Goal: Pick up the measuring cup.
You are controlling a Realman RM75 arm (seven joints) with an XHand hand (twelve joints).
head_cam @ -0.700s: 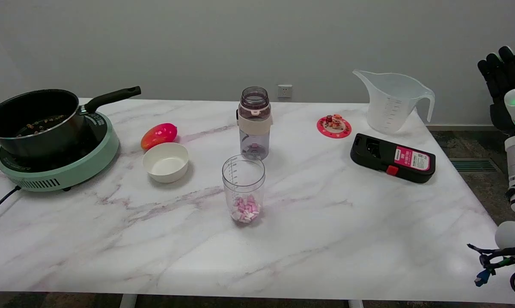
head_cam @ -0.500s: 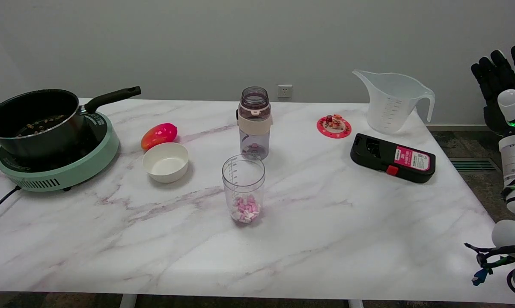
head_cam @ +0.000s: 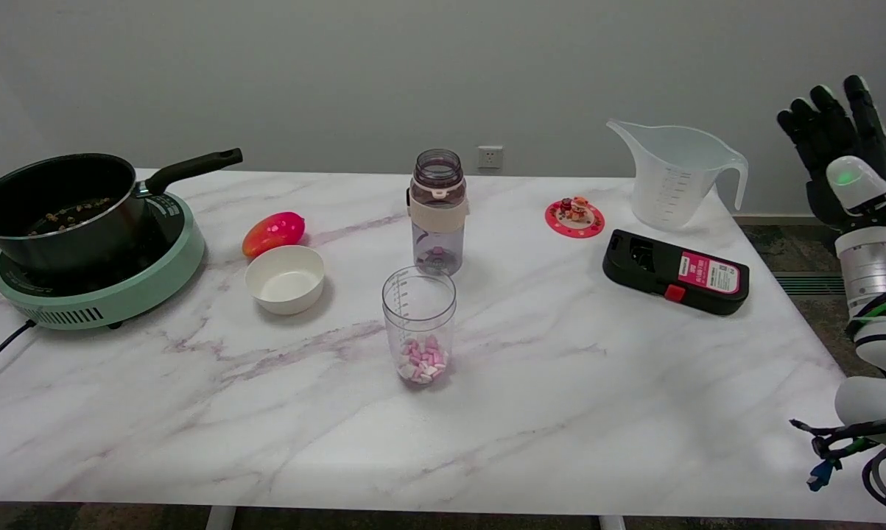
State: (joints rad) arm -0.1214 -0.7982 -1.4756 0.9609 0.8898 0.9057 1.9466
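The measuring cup (head_cam: 674, 175) stands at the upper right of the frame, on the table's far corner: thin translucent plastic, empty, surely light but slippery, best taken by its handle. The right hand (head_cam: 839, 151) hangs beside it, fingers spread, holding nothing

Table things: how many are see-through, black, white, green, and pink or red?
See-through: 3, handled plastic measuring jug, capless bottle, candy-filled beaker
Black: 2, saucepan, flat box
White: 1, bowl
Green: 1, hotplate
Pink or red: 2, mango, round coaster
Total: 9
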